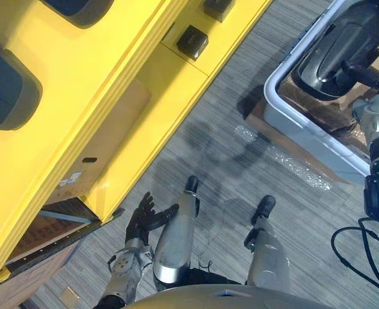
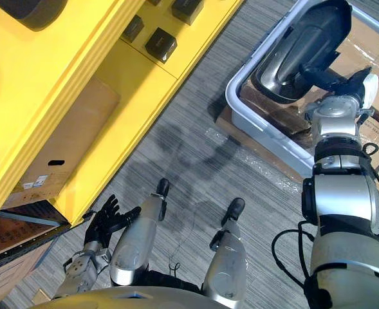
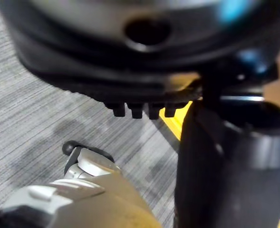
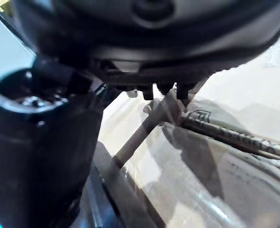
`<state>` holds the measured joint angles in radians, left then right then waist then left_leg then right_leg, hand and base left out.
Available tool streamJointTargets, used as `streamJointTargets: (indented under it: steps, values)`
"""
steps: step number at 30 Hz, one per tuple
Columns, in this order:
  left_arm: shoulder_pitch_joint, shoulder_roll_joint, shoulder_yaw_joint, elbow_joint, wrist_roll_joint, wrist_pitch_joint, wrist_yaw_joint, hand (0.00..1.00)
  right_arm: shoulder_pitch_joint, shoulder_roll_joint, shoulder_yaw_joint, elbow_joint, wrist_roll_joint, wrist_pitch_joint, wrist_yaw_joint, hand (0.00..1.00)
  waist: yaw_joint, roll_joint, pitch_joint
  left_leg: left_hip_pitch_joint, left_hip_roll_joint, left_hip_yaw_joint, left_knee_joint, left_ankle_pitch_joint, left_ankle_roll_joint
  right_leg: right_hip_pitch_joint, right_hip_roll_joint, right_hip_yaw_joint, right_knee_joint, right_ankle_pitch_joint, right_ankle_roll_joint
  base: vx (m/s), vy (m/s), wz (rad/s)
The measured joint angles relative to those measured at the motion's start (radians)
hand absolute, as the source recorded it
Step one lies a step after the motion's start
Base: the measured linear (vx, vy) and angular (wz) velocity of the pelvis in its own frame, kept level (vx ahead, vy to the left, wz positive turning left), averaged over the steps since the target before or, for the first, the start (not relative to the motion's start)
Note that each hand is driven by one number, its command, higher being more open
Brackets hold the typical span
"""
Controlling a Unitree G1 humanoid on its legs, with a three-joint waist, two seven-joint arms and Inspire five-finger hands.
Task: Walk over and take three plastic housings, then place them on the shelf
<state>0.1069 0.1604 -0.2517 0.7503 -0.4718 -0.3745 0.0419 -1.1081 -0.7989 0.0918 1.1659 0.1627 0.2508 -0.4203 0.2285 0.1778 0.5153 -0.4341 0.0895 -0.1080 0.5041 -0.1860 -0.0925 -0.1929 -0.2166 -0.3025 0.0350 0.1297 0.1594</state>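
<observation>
A large black plastic housing (image 2: 305, 48) lies in a white-rimmed grey bin (image 2: 240, 96) on the floor at the upper right. My right hand (image 2: 340, 78) reaches into the bin with straight fingers at the housing's near edge; the right wrist view shows its fingertips (image 4: 164, 89) over cardboard and clear film. Two more dark rounded housings (image 1: 9, 90) (image 1: 80, 9) rest on the yellow shelf (image 1: 112, 58) at the left. Low beside the shelf's corner, my left hand (image 1: 144, 217) hangs open with nothing in it.
Small black boxes (image 1: 192, 42) sit on the shelf's lower ledge. A cardboard box (image 1: 105, 138) fills the shelf's lower bay. The bin stands on a flat cardboard sheet (image 1: 260, 122) with bubble wrap (image 1: 292, 164) lying on the grey carpet beside it.
</observation>
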Motion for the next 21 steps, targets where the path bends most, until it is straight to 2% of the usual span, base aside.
streamJointTargets:
  steps: [5, 7, 10, 14, 16, 21]
  values:
    - [0.0, 0.002, -0.006, 0.001, -0.012, 0.003, -0.001, 1.0, 0.0, -0.091, 0.022, 0.019, -0.022, 0.045, 0.053, 0.0, 0.003, 0.004, -0.002, -0.009, -0.008, -0.005, 0.002, 0.001, 0.002, -0.005, -0.008, -0.011, 0.008, -0.003, 0.001, -0.01, 0.015, 0.05]
    - [0.0, 0.002, -0.006, 0.001, -0.014, 0.002, -0.002, 1.0, 0.0, -0.1, 0.022, 0.035, -0.041, 0.056, 0.074, 0.0, 0.002, 0.004, -0.003, -0.01, -0.007, -0.005, 0.003, 0.001, 0.002, -0.011, -0.008, -0.011, 0.017, -0.008, -0.001, 0.0, 0.0, 0.0]
    - [0.0, 0.002, -0.016, 0.0, -0.029, 0.007, -0.002, 1.0, 0.018, -0.085, 0.02, 0.08, -0.069, 0.07, 0.168, 0.0, 0.001, 0.012, -0.008, -0.01, -0.007, -0.007, 0.003, 0.001, 0.002, -0.009, -0.008, -0.016, 0.018, -0.009, -0.001, 0.0, 0.0, 0.0]
    - [0.003, 0.001, -0.02, -0.014, -0.032, 0.009, -0.001, 1.0, 0.039, -0.075, 0.022, 0.084, -0.13, 0.042, 0.203, 0.0, 0.001, 0.015, -0.01, -0.01, -0.007, -0.009, 0.006, 0.001, 0.002, -0.007, -0.008, -0.018, 0.018, -0.009, -0.001, 0.0, 0.0, 0.0]
    - [0.004, 0.002, -0.019, -0.019, -0.033, 0.015, 0.0, 1.0, 0.046, -0.063, 0.024, 0.079, -0.158, -0.014, 0.216, 0.0, -0.001, 0.015, -0.01, -0.009, -0.007, -0.009, 0.01, 0.001, 0.002, -0.002, -0.008, -0.019, 0.018, -0.009, -0.001, 0.0, 0.0, 0.0]
    - [0.023, 0.003, -0.014, -0.055, -0.033, 0.038, 0.002, 1.0, 0.1, -0.059, 0.041, 0.065, -0.197, -0.083, 0.239, 0.0, 0.001, 0.015, -0.01, 0.009, -0.007, -0.011, 0.011, 0.001, 0.003, 0.019, -0.008, -0.023, 0.018, -0.009, -0.001, -0.01, 0.006, 0.01]
